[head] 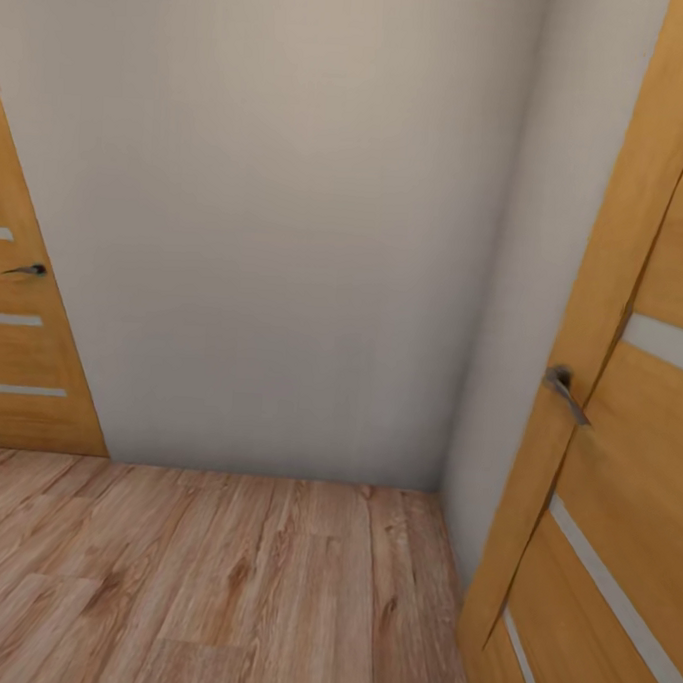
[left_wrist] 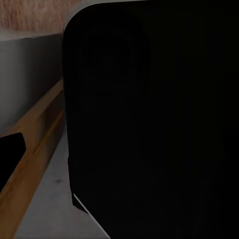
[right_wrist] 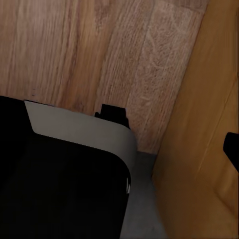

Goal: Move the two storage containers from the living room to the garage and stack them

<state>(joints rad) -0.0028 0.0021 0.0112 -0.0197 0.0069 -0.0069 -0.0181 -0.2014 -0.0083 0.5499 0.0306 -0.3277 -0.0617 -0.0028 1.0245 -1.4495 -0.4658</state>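
Observation:
The two storage containers are out of view. I face a cream wall (head: 287, 229) above light wood-plank flooring (head: 219, 585). In the left wrist view a dark rounded part of my own body (left_wrist: 154, 124) blocks most of the picture, and one black fingertip (left_wrist: 10, 154) pokes in at the edge. In the right wrist view my dark, white-edged body (right_wrist: 64, 174) lies over the wood planks (right_wrist: 99, 55), and one black fingertip (right_wrist: 232, 149) shows against a wooden door (right_wrist: 199, 124). Neither view shows whether the jaws are open or shut.
A wood-panelled door (head: 628, 417) with a metal handle (head: 564, 388) stands close on my right, angled toward me. A second such door (head: 20, 355) with a handle (head: 27, 269) is at the left. The walls meet in a corner (head: 455, 468) ahead right.

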